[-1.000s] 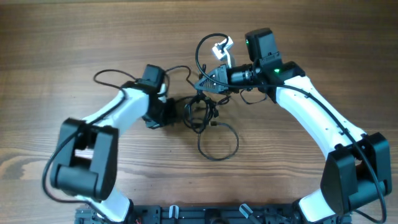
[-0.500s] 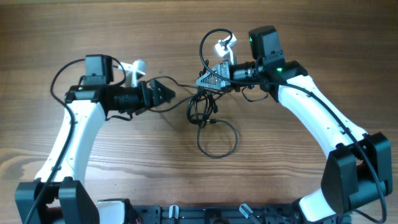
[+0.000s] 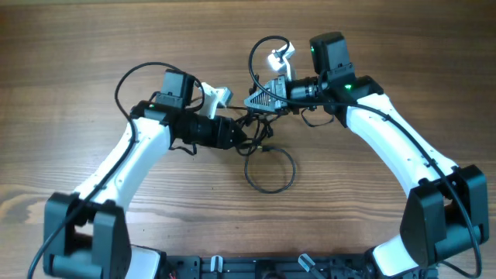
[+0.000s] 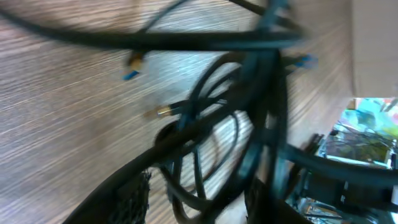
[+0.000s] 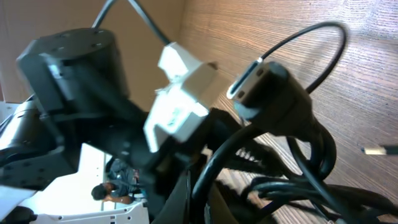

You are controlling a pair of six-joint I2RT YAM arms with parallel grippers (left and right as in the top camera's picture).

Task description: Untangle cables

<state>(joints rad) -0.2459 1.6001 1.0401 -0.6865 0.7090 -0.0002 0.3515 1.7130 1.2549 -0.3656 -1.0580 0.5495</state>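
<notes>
The cables (image 3: 257, 139) are thin black cords bunched in a tangle at the table's middle, with one loop (image 3: 271, 172) lying toward the front. My left gripper (image 3: 242, 133) is pushed into the tangle from the left. In the blurred left wrist view its fingers (image 4: 199, 199) stand apart with several cords (image 4: 249, 93) between them. My right gripper (image 3: 253, 101) is shut on cords at the tangle's top. The right wrist view shows a cord running between its fingers (image 5: 202, 193) and a black plug (image 5: 264, 84) above them.
The wooden table (image 3: 403, 46) shows all round the tangle. A thicker arm wire (image 3: 132, 77) arcs behind the left arm, and another (image 3: 260, 50) arcs over the right wrist. Loose small plugs (image 4: 163, 111) lie on the wood. The base rail (image 3: 256, 267) runs along the front edge.
My left arm swung out to the left, away from the tangle, then came back in and now has its fingers in the cords. The right gripper kept still, holding the cords.
</notes>
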